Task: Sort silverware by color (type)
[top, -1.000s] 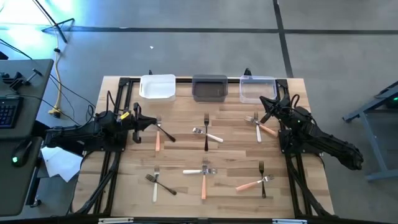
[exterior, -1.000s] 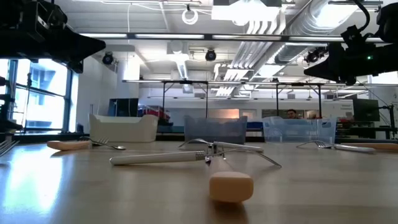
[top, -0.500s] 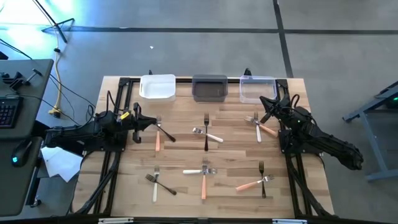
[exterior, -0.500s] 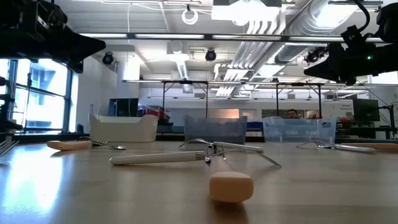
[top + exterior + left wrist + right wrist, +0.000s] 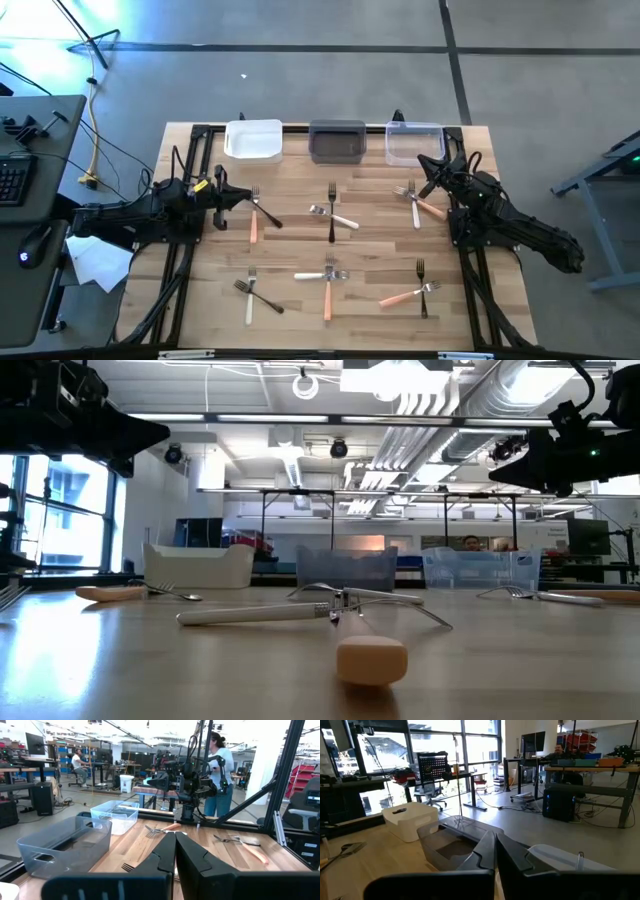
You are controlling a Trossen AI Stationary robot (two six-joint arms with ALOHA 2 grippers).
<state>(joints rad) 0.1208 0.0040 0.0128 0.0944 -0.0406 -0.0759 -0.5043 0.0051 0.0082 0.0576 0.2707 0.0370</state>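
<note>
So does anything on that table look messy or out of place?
The forks lie scattered in crossed pairs, like the white and peach ones mid-table. All three bins, white, grey and clear, look empty. Nothing seems broken or spilled.

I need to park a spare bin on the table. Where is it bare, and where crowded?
Bare wood: between the forks by the left gripper and the middle forks, and the left front corner. Crowded: near the right gripper and the front row of forks.
</note>
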